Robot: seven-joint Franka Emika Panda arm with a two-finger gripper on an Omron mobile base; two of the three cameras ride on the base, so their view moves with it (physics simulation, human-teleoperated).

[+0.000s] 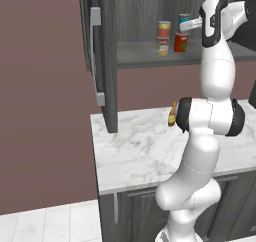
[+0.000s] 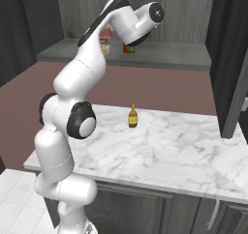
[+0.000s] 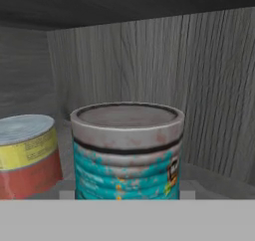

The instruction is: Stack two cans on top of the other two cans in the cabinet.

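Note:
In the cabinet [image 1: 140,53] the short red-and-yellow can [image 1: 164,28] stands on top of the cream-label can [image 1: 163,46]. Right of that stack, the plain red-orange can [image 1: 181,42] stands on the shelf. The teal-blue can [image 1: 184,18] sits directly over it; whether the two touch I cannot tell. My gripper [image 1: 188,23] is shut on this teal-blue can [image 3: 127,153], which shows close and upright in the hand view, with the red-and-yellow can [image 3: 27,153] to its left. In the right base view my arm hides most of the cans; the red-orange can [image 2: 128,48] peeks out below the hand.
The tall cabinet door [image 1: 102,61] stands open at the left of the shelf, its pale handle facing out. A small amber bottle [image 1: 172,115] stands on the marble counter [image 1: 135,151] below. The cabinet's back wall [image 3: 199,85] is close behind the cans.

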